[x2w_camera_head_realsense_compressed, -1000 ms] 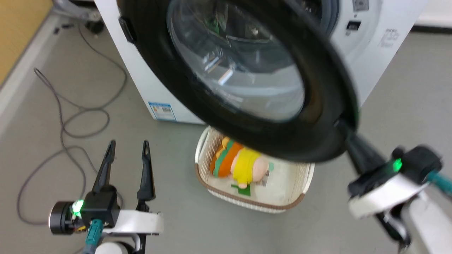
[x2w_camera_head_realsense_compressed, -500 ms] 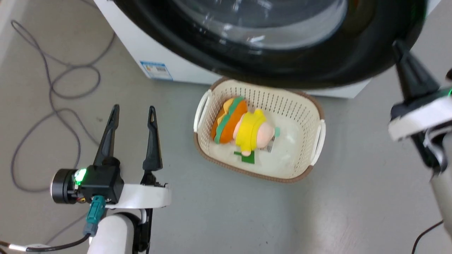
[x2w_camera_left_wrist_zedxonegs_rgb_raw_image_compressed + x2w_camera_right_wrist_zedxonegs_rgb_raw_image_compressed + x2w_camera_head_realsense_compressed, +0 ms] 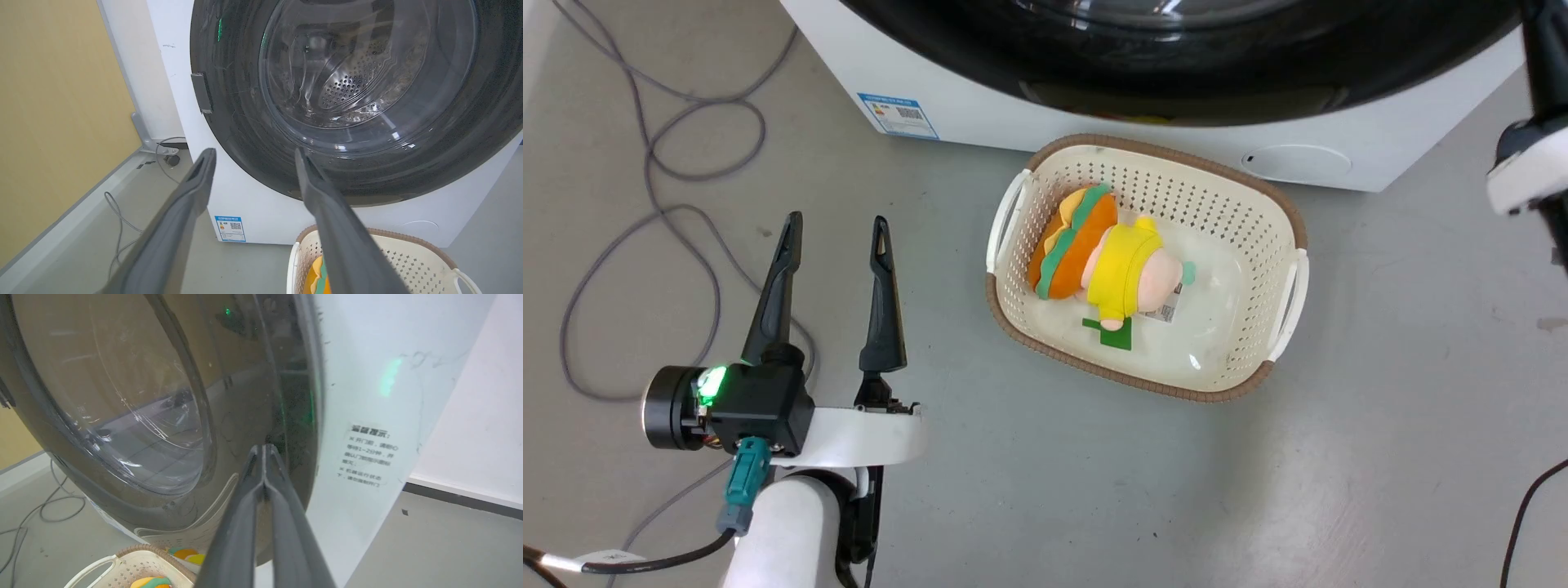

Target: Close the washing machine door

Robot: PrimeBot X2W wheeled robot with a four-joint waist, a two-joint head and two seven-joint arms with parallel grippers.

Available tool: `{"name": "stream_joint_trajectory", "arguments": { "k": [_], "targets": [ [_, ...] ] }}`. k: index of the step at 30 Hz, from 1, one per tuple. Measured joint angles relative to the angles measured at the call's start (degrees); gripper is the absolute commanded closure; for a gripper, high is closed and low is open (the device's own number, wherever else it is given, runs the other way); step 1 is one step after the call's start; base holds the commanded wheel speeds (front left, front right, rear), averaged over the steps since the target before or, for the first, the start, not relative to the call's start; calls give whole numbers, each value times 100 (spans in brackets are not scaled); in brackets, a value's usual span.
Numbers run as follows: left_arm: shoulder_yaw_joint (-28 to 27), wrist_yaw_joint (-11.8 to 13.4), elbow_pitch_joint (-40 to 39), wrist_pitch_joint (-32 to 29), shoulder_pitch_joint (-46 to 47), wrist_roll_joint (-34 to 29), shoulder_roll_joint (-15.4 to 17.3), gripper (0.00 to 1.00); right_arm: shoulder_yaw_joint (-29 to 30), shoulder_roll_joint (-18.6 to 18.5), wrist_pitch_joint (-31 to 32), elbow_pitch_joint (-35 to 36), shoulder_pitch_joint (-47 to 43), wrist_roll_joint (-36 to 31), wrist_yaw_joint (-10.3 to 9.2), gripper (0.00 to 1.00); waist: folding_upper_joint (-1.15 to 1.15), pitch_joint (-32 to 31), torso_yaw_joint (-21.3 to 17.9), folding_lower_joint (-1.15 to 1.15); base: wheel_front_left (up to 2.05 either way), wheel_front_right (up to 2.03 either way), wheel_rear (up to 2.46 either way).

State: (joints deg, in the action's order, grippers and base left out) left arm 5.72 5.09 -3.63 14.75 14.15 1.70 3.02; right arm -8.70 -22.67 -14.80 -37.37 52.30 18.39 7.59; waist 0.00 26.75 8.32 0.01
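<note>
You can see a small blue sticker (image 3: 900, 116) on the washing machine (image 3: 980, 114), at the lower left corner of its white front; the print is too small to read. A grey notice (image 3: 369, 455) sits on the front just right of the washing machine door (image 3: 237, 102), but its letters are blurry. The door lies flat against the front. Your left gripper (image 3: 837, 219) is spread wide and holds nothing, over the floor beside the basket (image 3: 1143, 151). Your right gripper (image 3: 264, 447) is pressed together, holding nothing, its tip at the door's black rim; you cannot tell if it touches.
</note>
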Motion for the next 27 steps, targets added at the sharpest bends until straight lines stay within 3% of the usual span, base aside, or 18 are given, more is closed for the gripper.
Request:
{"name": "stream_joint_trajectory", "arguments": {
  "k": [6, 12, 19, 23, 27],
  "targets": [
    [13, 47, -18, 0, 5, 8, -2, 0, 100, 23, -2, -308, 135, -210, 12, 100, 0, 55, 41, 0, 0, 0, 0],
    [8, 79, 31, 0, 10, 45, -5, 0, 352, 142, 1, -120, 35, -338, 26, 100, 0, -48, 42, 0, 0, 0, 0],
    [-108, 78, 160, 1, -41, 42, -8, 0, 1100, 433, 0, 1178, -510, -538, -4, 100, 0, -380, -26, 0, 0, 0, 0],
    [-198, 73, 244, 1, -221, 0, 5, 0, 1572, 905, 0, 2482, -1135, -1031, -5, 100, 0, -743, -148, 0, 0, 0, 0],
    [-232, 65, 299, 0, -366, -18, 13, 0, 1564, 1180, -1, 3285, -1696, -1239, -5, 100, 0, -1039, -268, -1, 0, 0, 0]
  ]
}}
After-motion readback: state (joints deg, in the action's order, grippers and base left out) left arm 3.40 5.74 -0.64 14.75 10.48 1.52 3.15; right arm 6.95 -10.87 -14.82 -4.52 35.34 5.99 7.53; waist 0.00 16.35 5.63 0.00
